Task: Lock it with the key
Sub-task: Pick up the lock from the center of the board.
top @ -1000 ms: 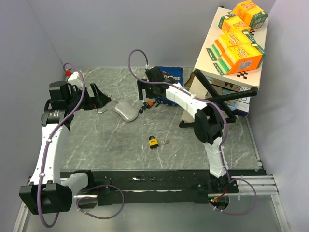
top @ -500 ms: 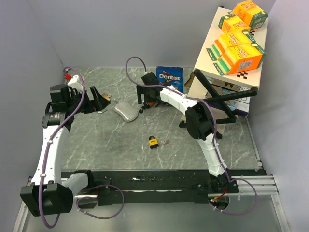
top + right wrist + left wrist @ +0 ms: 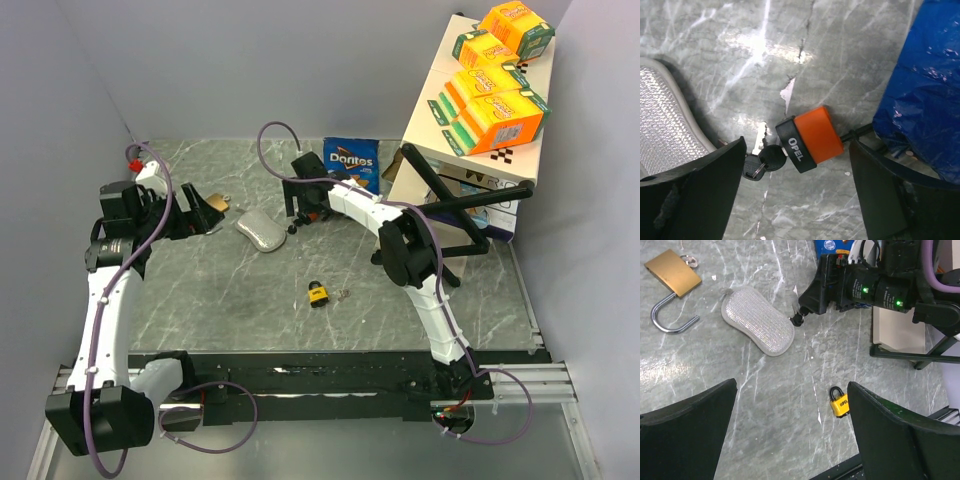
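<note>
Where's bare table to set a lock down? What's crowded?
Free: the marble patch between scrubber pad and yellow padlock, down to the near rail. Crowded: the back strip, with brass padlock, orange padlock under the right claw, and Doritos bag.

Top external: high and behind, looking down over the whole marble table (image 3: 250, 290); left wrist: mid height, oblique across the tabletop; right wrist: close, straight down on orange padlock (image 3: 812, 135); all three share silver scouring pad (image 3: 260, 232).

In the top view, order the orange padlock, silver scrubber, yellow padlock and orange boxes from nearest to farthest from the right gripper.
1. Orange padlock, under the right gripper.
2. Silver scrubber, just left.
3. Yellow padlock, mid-table.
4. Orange boxes, far right.
</note>
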Controlling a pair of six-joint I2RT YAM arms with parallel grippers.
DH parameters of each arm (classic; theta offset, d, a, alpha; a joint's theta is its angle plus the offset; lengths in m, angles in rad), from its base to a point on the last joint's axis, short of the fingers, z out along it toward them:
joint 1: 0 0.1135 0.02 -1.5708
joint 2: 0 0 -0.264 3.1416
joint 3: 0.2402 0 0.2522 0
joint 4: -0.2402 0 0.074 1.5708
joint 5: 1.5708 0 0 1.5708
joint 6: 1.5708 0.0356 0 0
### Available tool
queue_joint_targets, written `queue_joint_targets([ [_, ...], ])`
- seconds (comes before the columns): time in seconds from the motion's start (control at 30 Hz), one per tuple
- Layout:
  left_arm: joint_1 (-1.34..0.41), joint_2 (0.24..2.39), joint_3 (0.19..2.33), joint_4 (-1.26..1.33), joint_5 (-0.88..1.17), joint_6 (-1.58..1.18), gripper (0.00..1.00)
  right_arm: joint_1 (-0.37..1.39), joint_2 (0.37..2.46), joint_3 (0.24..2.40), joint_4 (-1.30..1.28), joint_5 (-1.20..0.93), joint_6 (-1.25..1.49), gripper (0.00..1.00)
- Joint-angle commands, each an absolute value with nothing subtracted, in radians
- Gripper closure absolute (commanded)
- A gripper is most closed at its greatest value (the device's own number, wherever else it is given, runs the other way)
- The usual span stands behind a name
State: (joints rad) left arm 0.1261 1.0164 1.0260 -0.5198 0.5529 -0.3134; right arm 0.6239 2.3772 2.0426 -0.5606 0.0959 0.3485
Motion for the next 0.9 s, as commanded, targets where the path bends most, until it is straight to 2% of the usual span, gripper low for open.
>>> queue_joint_targets([
  [0.0, 0.14, 1.009, 1.025, -0.502, 0.578, -0.325, 0.04, 0.626, 2.408, 2.071, -0.517, 0.069, 0.302, 0.11],
  [0.37, 0.163, 1.031, 1.031, -0.497, 0.615, -0.311, 0.04, 0.626, 2.395, 2.019, -0.549, 0.046, 0.219, 0.16],
  [0.7, 0.178, 1.038, 1.031, -0.5, 0.641, -0.299, 0.04, 0.62, 2.402, 2.025, -0.63, 0.015, 0.083, 0.36],
  [0.87, 0.183, 1.035, 1.026, -0.494, 0.655, -0.301, 0.03, 0.617, 2.31, 1.896, -0.583, 0.009, 0.045, 0.45],
])
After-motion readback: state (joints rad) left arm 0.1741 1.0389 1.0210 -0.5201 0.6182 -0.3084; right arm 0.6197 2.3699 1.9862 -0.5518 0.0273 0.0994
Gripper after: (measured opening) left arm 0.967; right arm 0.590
